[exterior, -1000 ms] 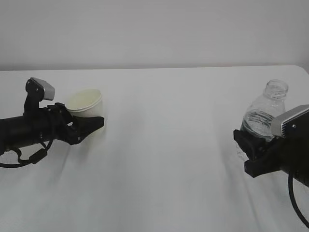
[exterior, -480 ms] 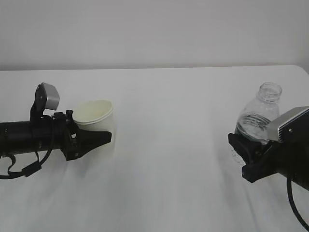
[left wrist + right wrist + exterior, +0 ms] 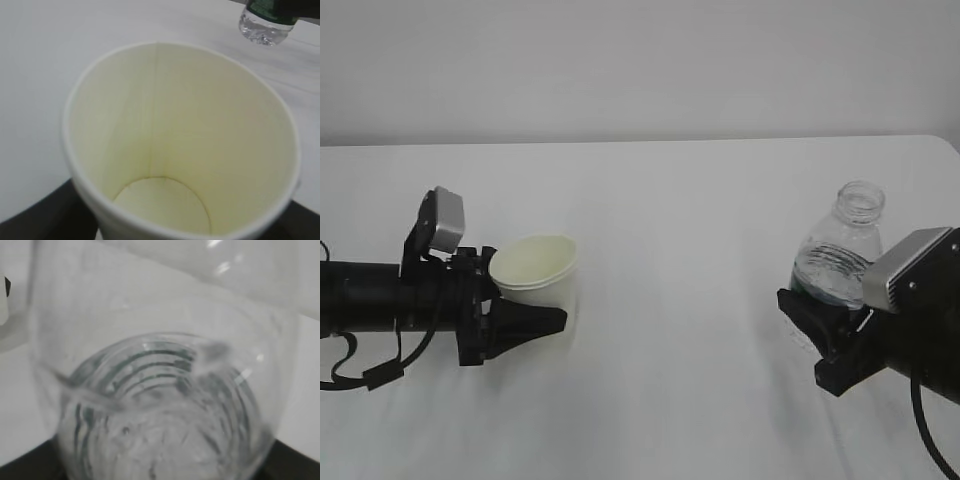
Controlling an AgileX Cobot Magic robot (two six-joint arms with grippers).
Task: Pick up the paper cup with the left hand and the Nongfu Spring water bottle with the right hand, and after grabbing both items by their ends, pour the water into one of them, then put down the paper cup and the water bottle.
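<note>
White table (image 3: 660,200) fills the view, with a pale wall behind. Near its left edge the left hand (image 3: 525,318) reaches in level and grips the cup (image 3: 535,268) low on its body; the cup leans a little to the left, mouth open upward. Near the right edge the right hand (image 3: 815,325) comes in low and holds the bottle (image 3: 840,255) at its lower part, nearly upright, with water (image 3: 165,440) inside.
</note>
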